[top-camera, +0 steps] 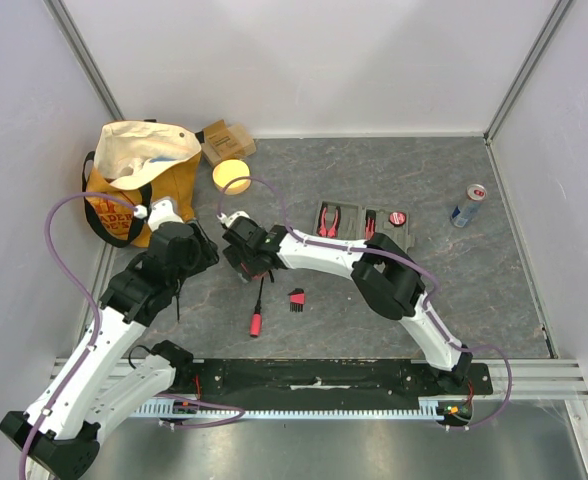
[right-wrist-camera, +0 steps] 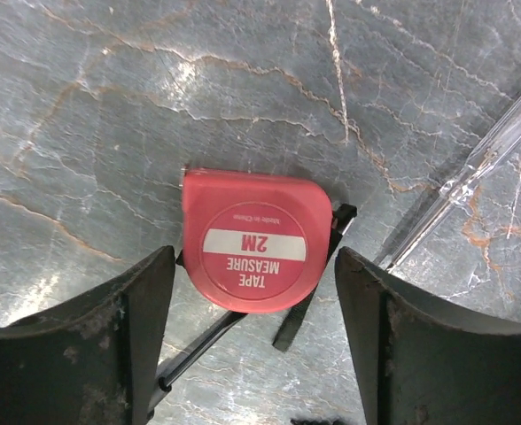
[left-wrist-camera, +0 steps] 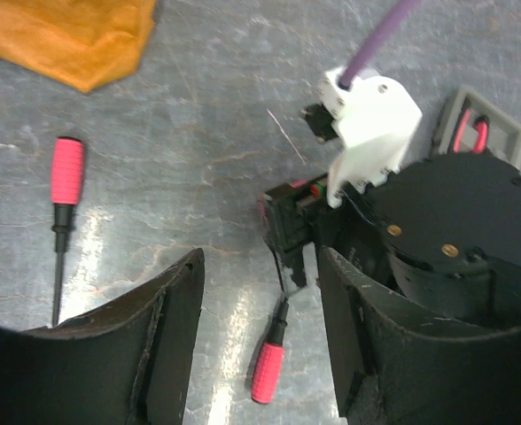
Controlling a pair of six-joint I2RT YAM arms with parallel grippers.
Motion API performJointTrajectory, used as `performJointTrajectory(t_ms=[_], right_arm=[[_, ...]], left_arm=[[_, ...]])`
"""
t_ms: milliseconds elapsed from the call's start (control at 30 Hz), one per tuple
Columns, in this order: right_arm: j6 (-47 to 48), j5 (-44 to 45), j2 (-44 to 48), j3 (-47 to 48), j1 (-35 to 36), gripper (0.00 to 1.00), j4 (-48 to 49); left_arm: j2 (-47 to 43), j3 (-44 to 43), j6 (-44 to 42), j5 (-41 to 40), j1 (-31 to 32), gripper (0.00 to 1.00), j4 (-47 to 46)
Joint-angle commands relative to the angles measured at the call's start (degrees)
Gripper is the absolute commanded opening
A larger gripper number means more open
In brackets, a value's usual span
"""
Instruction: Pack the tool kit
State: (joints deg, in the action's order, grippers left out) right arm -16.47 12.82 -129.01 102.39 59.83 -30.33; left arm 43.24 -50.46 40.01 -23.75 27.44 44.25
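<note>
Tape measure [right-wrist-camera: 255, 237] sits inside wide-spread right pincer [right-wrist-camera: 253, 266], ungripped; left pincer [left-wrist-camera: 260, 266] likewise spread, holding nothing.

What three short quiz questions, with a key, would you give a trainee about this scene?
1. True or false: the right tool is shut on the tape measure.
2. Which size is printed on the tape measure's label? A. 2M B. 3M C. 5M
3. In the top view, what stands to the right of the tool kit case?
Key: 1. False: it is open, and the tape measure lies between its two sides. 2. A. 3. A drink can.
</note>
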Motion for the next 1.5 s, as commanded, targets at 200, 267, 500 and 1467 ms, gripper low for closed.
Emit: performJointTrajectory(t_ms=[200, 267, 500, 1467], right_arm=[[-4.44, 3.88, 4.90, 0.89, -1.12, 0.86, -0.08], [-6.29, 4.14, 7.97, -1.22, -2.17, 0.86, 0.18], [-16.04, 7.74, 19.83, -15.44, -9.72, 0.84, 0.27], [-14.30, 7.83, 42.26, -35.33, -28.80, 0.83, 1.67]], left_arm=[[1.93, 5.45, -3.36, 25.13, -0.11, 0.61, 0.23], [2.54, 7.56, -3.01, 29.00, -0.11, 0.61, -1.44], [13.78, 9.06, -5.91, 35.08, 1.47, 0.59, -5.74], [39.37, -10.79, -7.75, 26.38, 21.25, 0.02, -8.83]])
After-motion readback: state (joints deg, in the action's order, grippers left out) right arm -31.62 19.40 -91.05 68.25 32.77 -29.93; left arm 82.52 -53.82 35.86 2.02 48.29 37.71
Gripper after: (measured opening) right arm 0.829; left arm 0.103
